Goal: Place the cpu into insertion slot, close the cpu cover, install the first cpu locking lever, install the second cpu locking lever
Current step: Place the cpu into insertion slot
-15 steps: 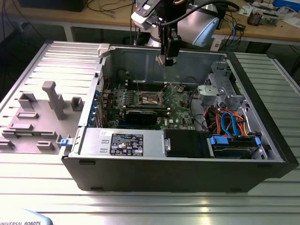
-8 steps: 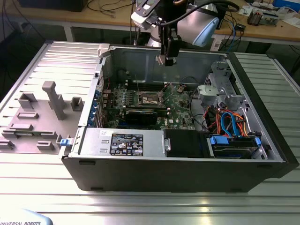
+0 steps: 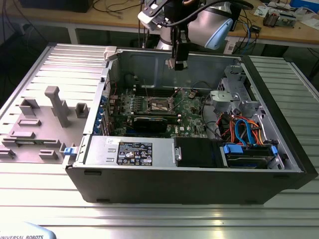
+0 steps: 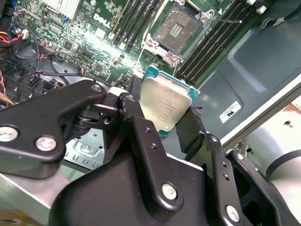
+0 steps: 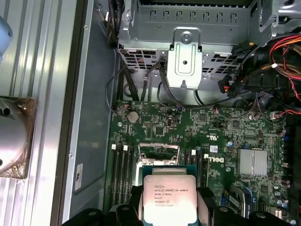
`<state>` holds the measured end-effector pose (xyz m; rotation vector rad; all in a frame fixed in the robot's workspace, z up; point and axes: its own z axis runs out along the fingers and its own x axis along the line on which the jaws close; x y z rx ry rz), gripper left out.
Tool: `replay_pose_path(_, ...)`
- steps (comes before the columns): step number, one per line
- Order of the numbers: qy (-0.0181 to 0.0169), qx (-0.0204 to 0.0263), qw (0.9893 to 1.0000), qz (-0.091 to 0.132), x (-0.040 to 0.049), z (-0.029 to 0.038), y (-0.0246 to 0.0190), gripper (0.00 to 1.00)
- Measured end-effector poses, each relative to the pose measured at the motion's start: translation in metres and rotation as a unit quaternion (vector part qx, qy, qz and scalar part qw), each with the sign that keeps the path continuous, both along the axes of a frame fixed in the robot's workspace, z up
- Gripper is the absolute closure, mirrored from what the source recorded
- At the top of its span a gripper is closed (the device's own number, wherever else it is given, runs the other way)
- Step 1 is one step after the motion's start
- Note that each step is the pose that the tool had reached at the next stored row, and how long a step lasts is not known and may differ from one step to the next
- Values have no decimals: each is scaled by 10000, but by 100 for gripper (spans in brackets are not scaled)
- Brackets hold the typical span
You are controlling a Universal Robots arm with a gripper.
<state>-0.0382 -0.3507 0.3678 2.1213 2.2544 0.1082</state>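
Fingers [image 4: 136, 122] clamped on two opposite edges of the cpu [image 4: 165, 106], metal top up, the chip hanging between them well above the bare slot [image 4: 176, 29] beneath the fingers — edge-gripped presumably to leave its underside free for seating.

Dull silver cpu [image 4: 165, 100], black hand [image 4: 164, 120], green circuit board [image 5: 188, 129]

arm [image 3: 212, 22]: leaned in at the top of the exterior view, wrist turned downward | pincer [image 3: 178, 59]: hung pointing straight down | fingers [image 4: 141, 132]: black, clamped on two opposite edges of the cpu [image 4: 165, 106], silver top facing both wrist views
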Motion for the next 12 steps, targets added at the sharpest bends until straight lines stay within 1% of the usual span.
replay_pose_path(4,0,0,9999,-152,0,0,0,46)
replay_pose_path(12,0,0,9999,-159,0,0,0,46)
